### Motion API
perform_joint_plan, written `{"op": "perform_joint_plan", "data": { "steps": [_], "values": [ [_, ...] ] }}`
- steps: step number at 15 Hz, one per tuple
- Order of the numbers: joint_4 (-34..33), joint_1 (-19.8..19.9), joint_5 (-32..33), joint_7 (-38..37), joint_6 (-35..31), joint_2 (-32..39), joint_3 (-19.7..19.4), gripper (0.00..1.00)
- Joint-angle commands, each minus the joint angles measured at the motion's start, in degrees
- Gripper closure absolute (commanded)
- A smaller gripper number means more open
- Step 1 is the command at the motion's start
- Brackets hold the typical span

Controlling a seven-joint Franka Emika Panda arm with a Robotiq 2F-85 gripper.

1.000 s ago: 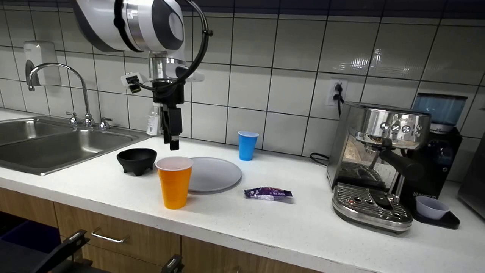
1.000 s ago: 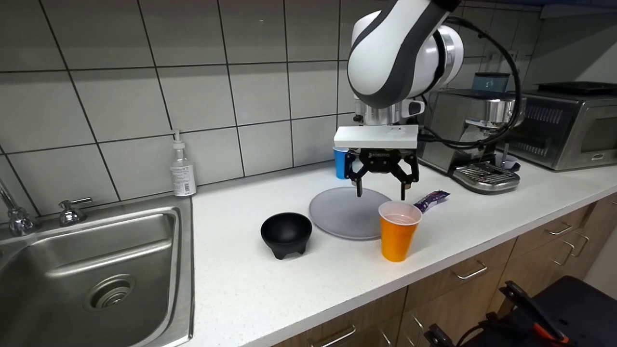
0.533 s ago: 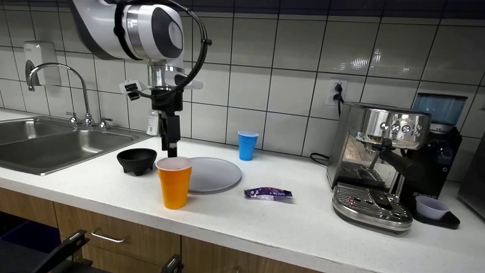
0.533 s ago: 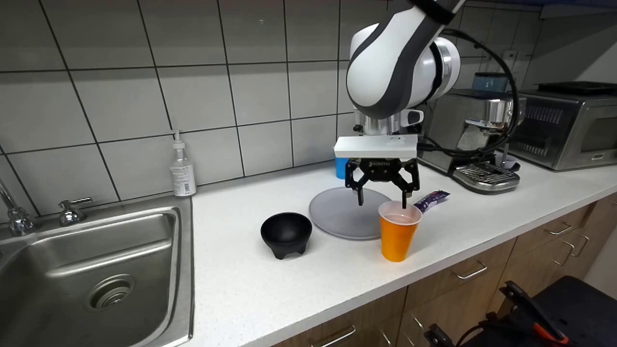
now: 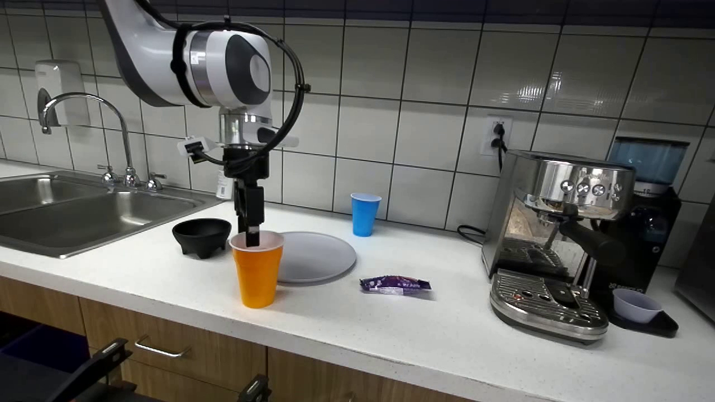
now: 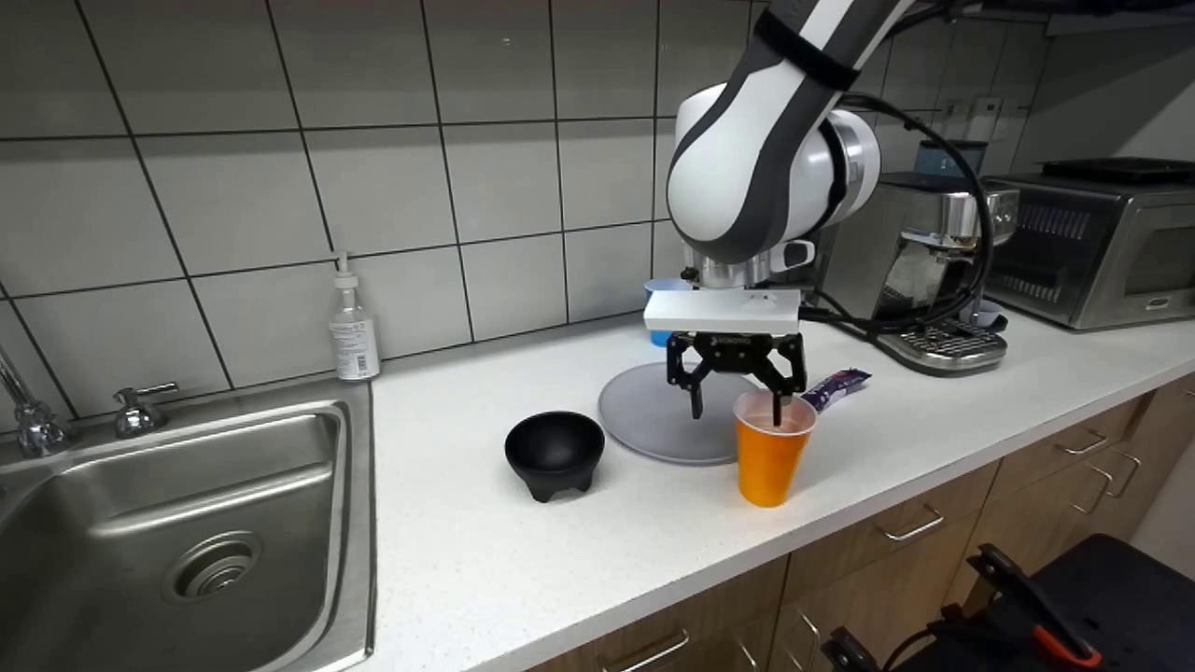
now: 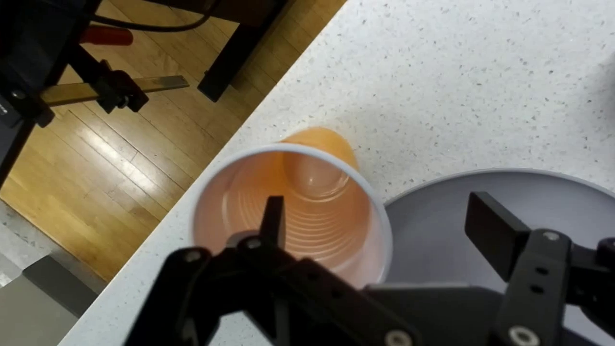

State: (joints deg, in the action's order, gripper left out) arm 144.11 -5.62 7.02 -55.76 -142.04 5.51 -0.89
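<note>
Gripper (image 6: 737, 421): fingers spread — 1 tip at mouth of orange cup (image 6: 770, 471), 1 over gray plate (image 6: 656, 420)
Orange cup: upright, near counter (image 6: 448, 541) edge, just beside plate
Black bowl (image 6: 555, 450): upright, left of plate, apart
Blue cup (image 6: 660, 339): partly hidden — behind white mount (image 6: 724, 313)
Purple packet (image 6: 836, 387): lying beyond orange cup
Soap bottle (image 6: 354, 341): upright, at sink (image 6: 358, 504) corner

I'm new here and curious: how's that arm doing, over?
Gripper open, one finger at the mouth of the orange cup. Cup upright, not held. Close by: gray plate, beneath the other finger.

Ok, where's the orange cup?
Orange cup is left of centre in an exterior view, near the front counter edge, right of the black bowl, beside the gray plate.
</note>
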Motion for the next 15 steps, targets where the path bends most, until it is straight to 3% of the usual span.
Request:
{"op": "perform_joint_plan", "data": {
  "steps": [1, 9, 10, 15],
  "values": [
    [-1.1, 0.5, -0.7, -1.0, -1.2, 1.2, 0.3, 0.34],
    [-1.6, 0.1, 0.2, -1.6, -1.1, 1.2, 0.1, 0.95],
    [-1.6, 0.1, 0.4, -1.8, -1.0, 0.9, 0.1, 1.00],
    [-1.1, -0.2, 1.4, -2.7, -0.3, -0.3, 0.1, 0.99]
  ]
}}
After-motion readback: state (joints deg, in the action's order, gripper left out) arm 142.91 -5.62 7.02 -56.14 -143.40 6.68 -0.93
